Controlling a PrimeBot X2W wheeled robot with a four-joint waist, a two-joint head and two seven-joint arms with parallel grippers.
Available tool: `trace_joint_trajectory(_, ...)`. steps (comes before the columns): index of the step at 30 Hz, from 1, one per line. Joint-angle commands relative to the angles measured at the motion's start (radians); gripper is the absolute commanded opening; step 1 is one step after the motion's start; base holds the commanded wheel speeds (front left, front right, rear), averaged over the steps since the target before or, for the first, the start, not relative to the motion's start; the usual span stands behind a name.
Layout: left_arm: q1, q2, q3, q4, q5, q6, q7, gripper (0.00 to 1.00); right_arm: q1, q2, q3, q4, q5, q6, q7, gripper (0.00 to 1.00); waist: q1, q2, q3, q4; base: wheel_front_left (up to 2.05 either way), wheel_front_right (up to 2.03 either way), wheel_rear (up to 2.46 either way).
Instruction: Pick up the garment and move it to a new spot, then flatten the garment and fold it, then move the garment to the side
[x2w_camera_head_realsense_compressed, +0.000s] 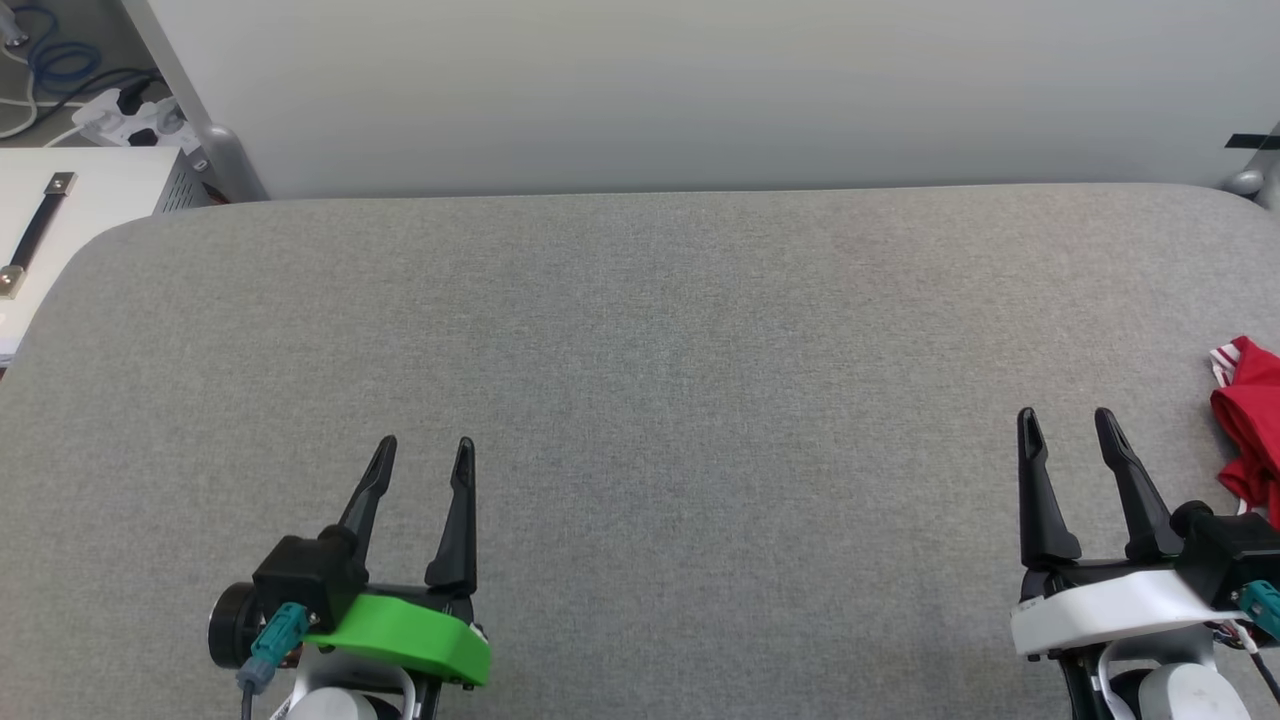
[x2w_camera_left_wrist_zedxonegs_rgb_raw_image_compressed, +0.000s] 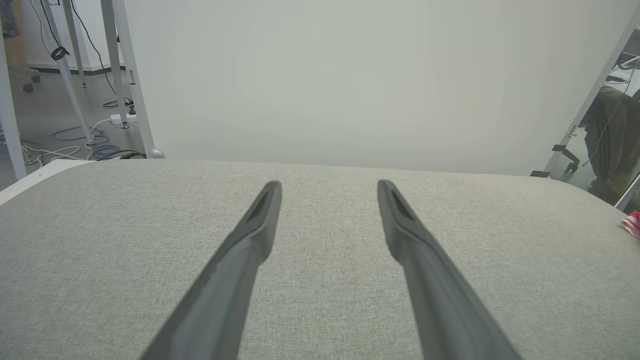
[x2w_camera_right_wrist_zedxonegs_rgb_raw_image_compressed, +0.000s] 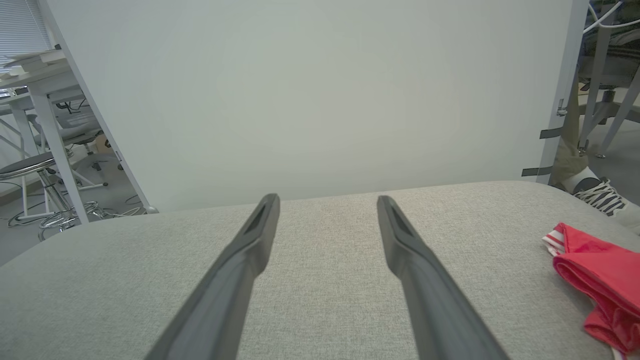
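Observation:
The garment (x2w_camera_head_realsense_compressed: 1250, 420), a crumpled red shirt with red-and-white striped trim, lies at the far right edge of the grey table and is cut off by the head view's border. The right wrist view has the garment (x2w_camera_right_wrist_zedxonegs_rgb_raw_image_compressed: 597, 280) at its lower right, and a small corner of the garment (x2w_camera_left_wrist_zedxonegs_rgb_raw_image_compressed: 632, 224) peeks in at the left wrist view's right edge. My right gripper (x2w_camera_head_realsense_compressed: 1068, 418) hovers open just left of it, not touching. My left gripper (x2w_camera_head_realsense_compressed: 427, 446) hovers open over the table's lower left, far from the garment. Nothing sits between either pair of fingers.
The grey fabric-covered table (x2w_camera_head_realsense_compressed: 640, 350) spans the view, with a pale wall panel (x2w_camera_head_realsense_compressed: 700, 90) behind its far edge. A white cabinet (x2w_camera_head_realsense_compressed: 60, 220) and cables (x2w_camera_head_realsense_compressed: 60, 70) are at the upper left. A person's shoe (x2w_camera_right_wrist_zedxonegs_rgb_raw_image_compressed: 600, 195) shows beyond the table's right end.

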Motion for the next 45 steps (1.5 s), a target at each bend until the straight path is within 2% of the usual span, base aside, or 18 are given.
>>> trace_joint_trajectory(1, 0.009, -0.006, 0.0, -0.008, -0.002, -0.003, -0.006, 0.0, 0.0, 0.0, 0.005, -0.006, 0.003, -0.001, -0.009, 0.0, 0.0001, 0.0, 0.002, -0.001, 0.0, 0.0, 0.0)
trace_joint_trajectory(45, 0.005, -0.001, 0.017, -0.035, 0.06, 0.041, 0.082, 0.0, 0.007, 0.008, 0.008, -0.014, -0.071, 0.0, 0.081, 0.0, 0.0001, 0.0, -0.014, -0.004, 0.0, 0.0, 0.0)
